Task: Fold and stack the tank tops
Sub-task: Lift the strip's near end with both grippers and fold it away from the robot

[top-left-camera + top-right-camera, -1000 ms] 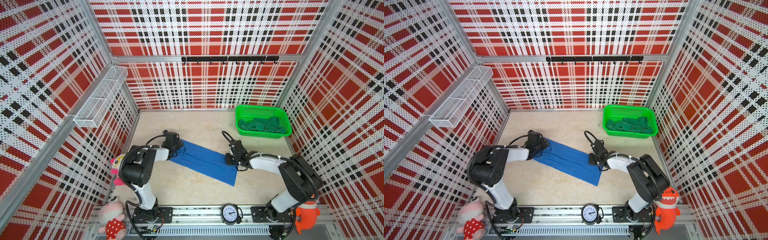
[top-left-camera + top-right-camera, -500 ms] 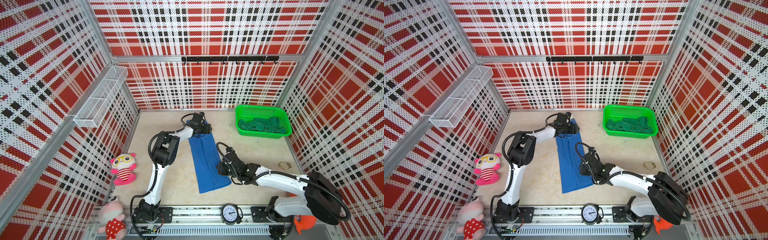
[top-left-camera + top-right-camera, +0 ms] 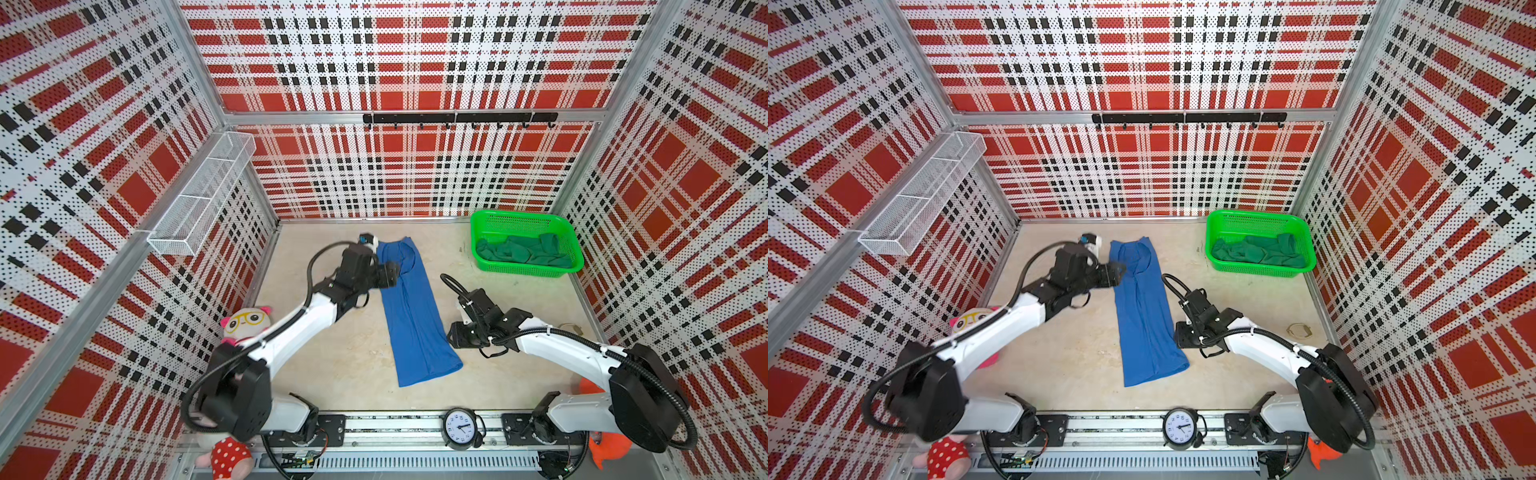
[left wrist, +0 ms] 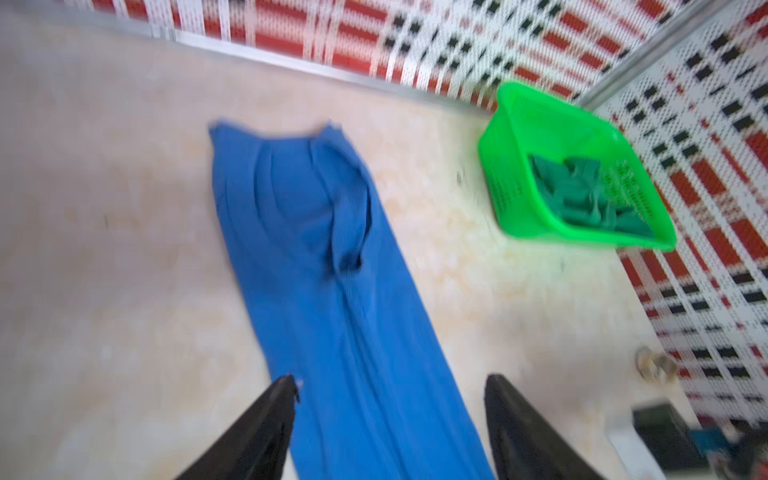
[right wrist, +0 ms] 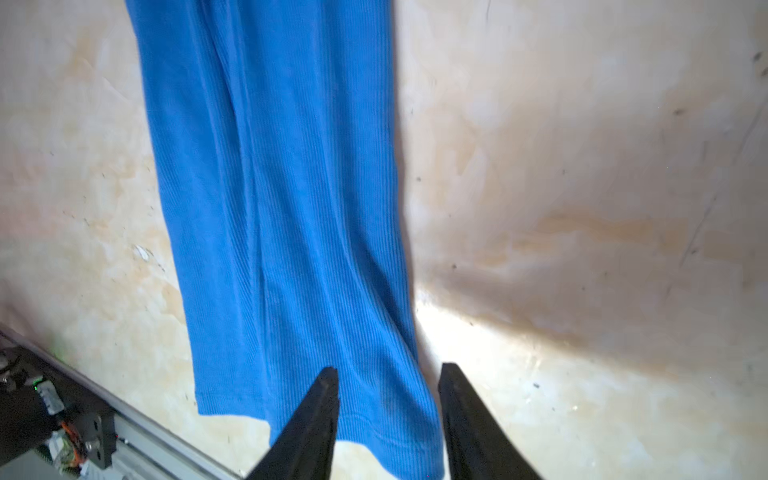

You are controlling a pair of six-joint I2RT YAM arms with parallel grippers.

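Now left arm (image 3: 297,322) raised, right arm (image 3: 557,345) low, flanking blue tank top (image 3: 415,316); jaws apart, empty.

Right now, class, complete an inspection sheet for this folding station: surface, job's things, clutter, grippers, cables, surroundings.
Surface: beige table, stained.
Job's things: blue tank top lies in a long narrow strip mid-table; dark green tank top crumpled inside the green basket.
Clutter: pink plush by left wall; clock on front rail; small ring-like item near right wall.
Grippers: left gripper, jaws apart over the blue tank top's far end; right gripper, jaws apart beside its near end; neither holds anything.
Cables: left wrist cable and right wrist cable loop free, off the cloth.
Surroundings: plaid perforated walls, wire shelf, hook rail.
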